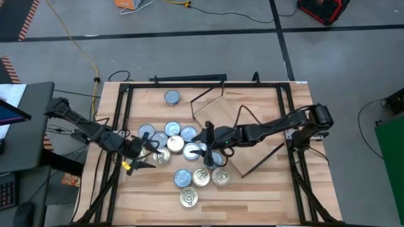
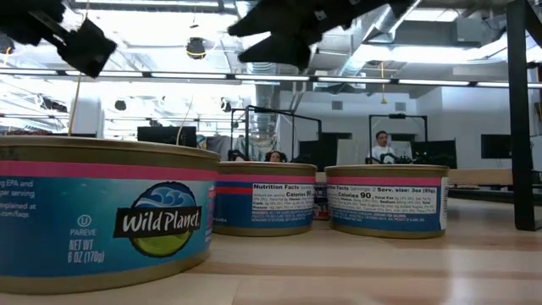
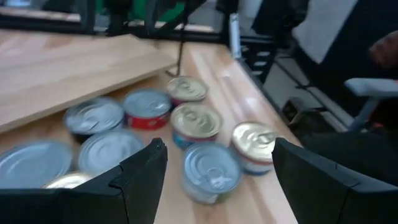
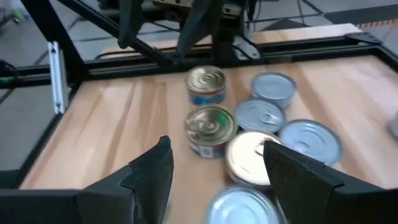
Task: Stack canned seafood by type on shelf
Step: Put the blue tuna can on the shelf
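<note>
On the large plank tabletop [image 1: 252, 195], the light-wood board shelf [image 1: 218, 113] lies bare above a cluster of flat round silver-lidded seafood tins [image 1: 183, 148]. The right gripper [image 1: 207, 150] and left gripper [image 1: 140, 157] hover over that cluster, jaws wide, nothing held. One tin should be straddled squarely, fingers kept off its neighbours.

Likely robotics lab: taped concrete floor [image 1: 208, 38], seated people [image 2: 383, 146], monitors [image 2: 169, 135] behind.
</note>
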Tool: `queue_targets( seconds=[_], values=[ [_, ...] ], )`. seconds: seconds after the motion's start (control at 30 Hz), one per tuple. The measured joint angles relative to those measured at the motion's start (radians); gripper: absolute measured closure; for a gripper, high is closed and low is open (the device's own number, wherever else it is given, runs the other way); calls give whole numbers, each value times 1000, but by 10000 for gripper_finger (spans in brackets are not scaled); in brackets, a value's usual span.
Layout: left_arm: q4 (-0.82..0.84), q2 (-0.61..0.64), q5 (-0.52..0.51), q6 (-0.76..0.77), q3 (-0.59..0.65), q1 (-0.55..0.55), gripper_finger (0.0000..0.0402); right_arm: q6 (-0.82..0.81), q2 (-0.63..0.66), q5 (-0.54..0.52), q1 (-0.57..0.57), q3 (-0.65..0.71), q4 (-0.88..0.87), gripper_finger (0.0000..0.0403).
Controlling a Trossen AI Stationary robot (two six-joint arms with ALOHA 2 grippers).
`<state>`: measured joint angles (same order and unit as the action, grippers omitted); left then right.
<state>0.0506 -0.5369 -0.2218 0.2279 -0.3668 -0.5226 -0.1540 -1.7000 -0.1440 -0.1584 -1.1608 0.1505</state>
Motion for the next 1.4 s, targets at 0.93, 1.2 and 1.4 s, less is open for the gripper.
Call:
queue_targets(
  seconds=[0.93, 1.2, 1.4],
  values=[
    [349, -377, -73, 88, -251, -165, 123, -101, -433, -226, -237, -529, -381, 127],
    [263, -427, -151, 145, -268, -292, 123, -150, -526, -202, -310, -765, -652, 130],
    [235, -461, -199, 202, -268, -319, 123, -185, -530, -134, -367, -799, -716, 150]
  ],
)
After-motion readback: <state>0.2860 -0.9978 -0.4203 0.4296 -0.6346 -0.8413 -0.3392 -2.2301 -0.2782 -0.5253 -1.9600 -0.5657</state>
